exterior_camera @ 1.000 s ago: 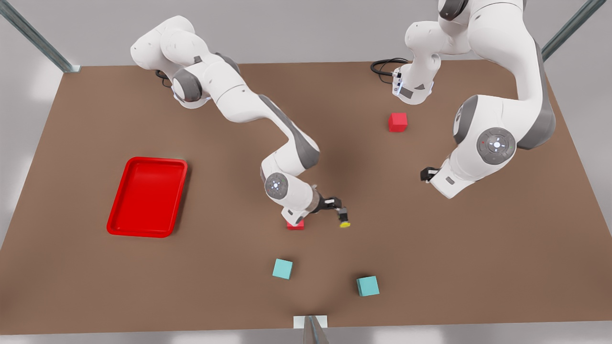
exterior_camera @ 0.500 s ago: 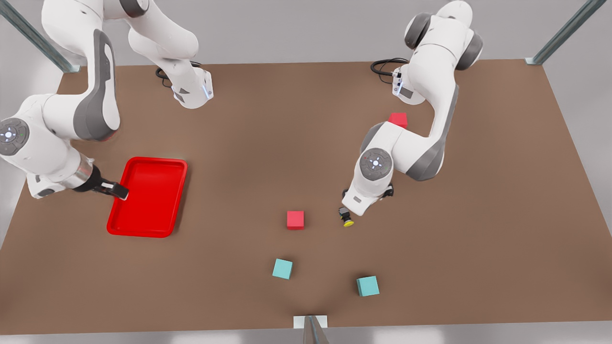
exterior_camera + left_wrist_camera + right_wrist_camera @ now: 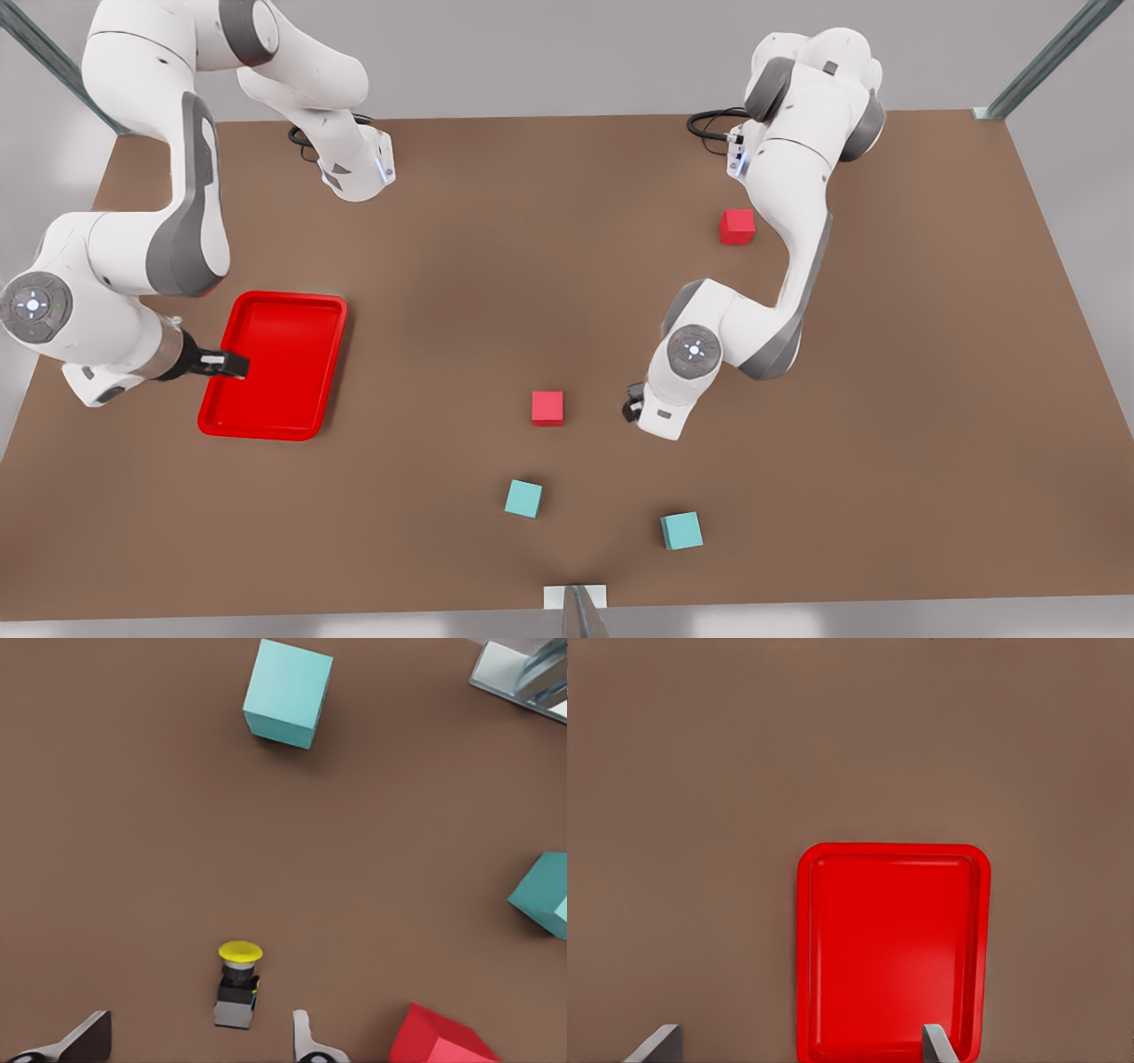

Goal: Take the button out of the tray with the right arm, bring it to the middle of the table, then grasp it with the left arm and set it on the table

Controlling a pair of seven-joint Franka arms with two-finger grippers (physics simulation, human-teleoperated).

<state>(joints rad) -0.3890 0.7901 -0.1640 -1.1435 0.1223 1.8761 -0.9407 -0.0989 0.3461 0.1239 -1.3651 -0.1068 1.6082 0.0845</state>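
Two red cubes (image 3: 547,408) (image 3: 737,226), two teal cubes (image 3: 524,498) (image 3: 681,530), well apart.

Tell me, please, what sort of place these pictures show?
Most likely a simulated two-arm robot test bench: a plain brown table framed by metal posts, carrying just a red tray, a tiny yellow-capped button and coloured cubes.

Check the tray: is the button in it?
Out. The red tray is empty; the button stands on the table between the open left gripper fingers.

plain grey backdrop (image 3: 549,53), metal corner struts (image 3: 1045,58), soft even light
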